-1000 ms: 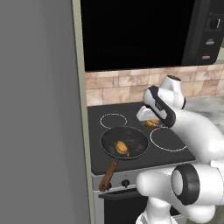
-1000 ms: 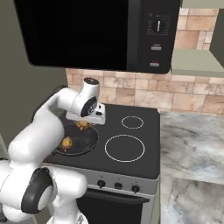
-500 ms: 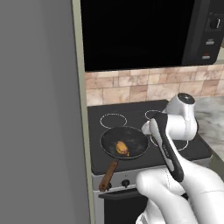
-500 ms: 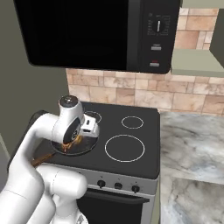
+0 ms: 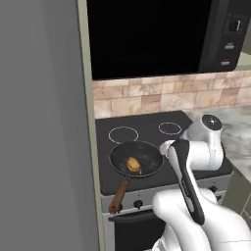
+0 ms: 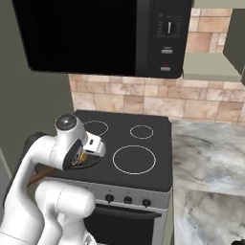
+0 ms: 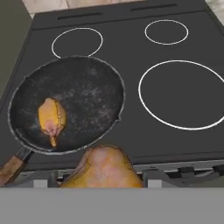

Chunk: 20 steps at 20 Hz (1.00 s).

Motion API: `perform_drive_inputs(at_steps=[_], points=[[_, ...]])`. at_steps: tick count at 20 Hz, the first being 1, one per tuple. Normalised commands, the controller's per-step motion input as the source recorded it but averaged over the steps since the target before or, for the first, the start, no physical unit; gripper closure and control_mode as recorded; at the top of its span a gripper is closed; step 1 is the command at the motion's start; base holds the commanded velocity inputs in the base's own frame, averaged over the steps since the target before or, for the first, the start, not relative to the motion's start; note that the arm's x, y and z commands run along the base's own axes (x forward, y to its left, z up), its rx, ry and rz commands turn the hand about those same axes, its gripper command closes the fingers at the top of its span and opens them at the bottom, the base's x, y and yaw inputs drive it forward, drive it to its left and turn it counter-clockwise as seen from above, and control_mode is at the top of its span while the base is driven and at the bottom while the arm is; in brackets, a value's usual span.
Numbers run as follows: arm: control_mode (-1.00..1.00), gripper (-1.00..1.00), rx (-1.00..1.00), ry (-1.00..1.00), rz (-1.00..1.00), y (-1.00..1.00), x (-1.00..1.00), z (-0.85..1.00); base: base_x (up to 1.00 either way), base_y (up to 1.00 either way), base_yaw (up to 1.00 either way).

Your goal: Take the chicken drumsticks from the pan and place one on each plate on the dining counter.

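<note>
Golden-orange drumstick [image 7: 105, 169] gripped in the claw [image 7: 101, 177]; another lies in black pan [image 7: 87, 92].

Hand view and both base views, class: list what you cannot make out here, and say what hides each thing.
- Held drumstick: hand view, its lower part is hidden by the grey gripper body.
- End effector: hand view, all but the finger tips hidden by the grey gripper body.
- Pan: right base view, mostly behind the arm.
- Pan handle: hand view, cut by the left edge.
- Drumstick in pan: left base view, too small for detail.
</note>
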Motion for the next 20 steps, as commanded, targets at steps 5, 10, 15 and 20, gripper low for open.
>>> perform_drive_inputs(at_steps=[5, 10, 15, 20], points=[[1.0, 1.0, 0.0, 0.0, 0.0, 0.0, 0.0, 0.0, -0.6, -0.1, -0.43], [1.0, 1.0, 0.0, 0.0, 0.0, 0.0, 0.0, 0.0, -0.84, -0.03, -0.51], [1.0, 1.0, 0.0, 0.0, 0.0, 0.0, 0.0, 0.0, -1.0, 0.33, -0.52], [1.0, 1.0, 0.0, 0.0, 0.0, 0.0, 0.0, 0.0, -1.0, 0.69, -0.46]])
